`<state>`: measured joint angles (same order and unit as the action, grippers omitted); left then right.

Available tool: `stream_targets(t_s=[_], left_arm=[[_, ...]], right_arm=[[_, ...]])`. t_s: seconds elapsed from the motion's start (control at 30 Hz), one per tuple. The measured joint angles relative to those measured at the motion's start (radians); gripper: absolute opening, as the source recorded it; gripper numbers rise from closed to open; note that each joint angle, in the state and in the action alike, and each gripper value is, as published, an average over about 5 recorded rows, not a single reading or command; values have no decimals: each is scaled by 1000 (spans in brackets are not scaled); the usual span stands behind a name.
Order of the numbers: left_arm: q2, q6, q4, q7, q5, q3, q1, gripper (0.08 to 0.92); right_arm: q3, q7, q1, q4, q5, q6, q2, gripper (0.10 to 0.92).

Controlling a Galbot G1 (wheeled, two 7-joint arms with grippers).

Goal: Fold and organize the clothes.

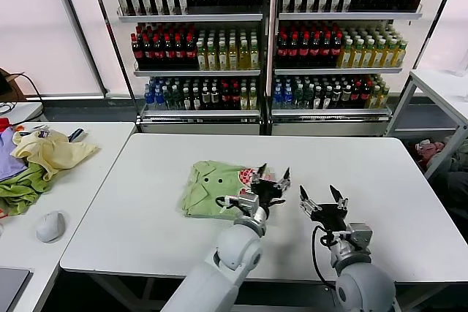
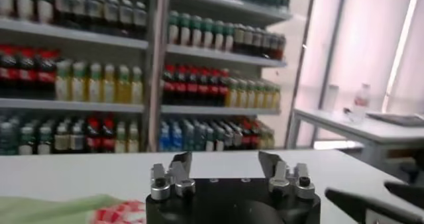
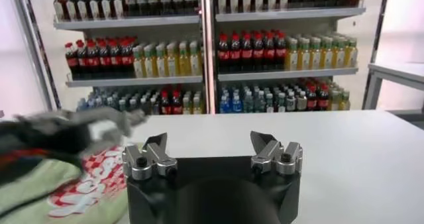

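The light green shirt (image 1: 219,188) lies folded into a compact packet on the white table (image 1: 380,180), a little left of the table's middle, with its collar buttons up and the red-and-white print at its right end. Its long axis runs left to right, from about 9 to 3 o'clock in the head view.

The left gripper (image 1: 273,174) hovers just at the right end of the packet, over the printed part, and its jaws stand apart with nothing between them. From this gripper the body of the shirt extends toward 9 o'clock. In the left wrist view the green cloth and the print (image 2: 122,212) show low beside the open fingers, so the cloth is close but not clamped.

The right gripper (image 1: 322,196) waits near the left one, at about 4 o'clock from it, over bare table, also with jaws wide apart and empty. The shirt is at 9 to 10 o'clock from it, beyond the left gripper.

The left arm is clearly the nearer one. Its forearm comes from the robot's body at 6 o'clock and points forward, wrist level, fingers toward the shelves (image 1: 263,42). I judge the folding looks almost done
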<state>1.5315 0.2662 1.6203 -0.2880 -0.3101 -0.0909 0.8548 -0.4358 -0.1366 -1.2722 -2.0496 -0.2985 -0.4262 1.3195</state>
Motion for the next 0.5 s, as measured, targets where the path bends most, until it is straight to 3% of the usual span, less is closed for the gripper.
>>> stream_targets(t_s=[0.13,0.5], left_arm=[[-62,-25,70,-15,-1,69,49,808],[-180,-76,246,-34,33,251,229,823]], right_arm=[[68,-29,64,56,19,-31,18,823],[214,-105,259,268,52,-109,101,823]])
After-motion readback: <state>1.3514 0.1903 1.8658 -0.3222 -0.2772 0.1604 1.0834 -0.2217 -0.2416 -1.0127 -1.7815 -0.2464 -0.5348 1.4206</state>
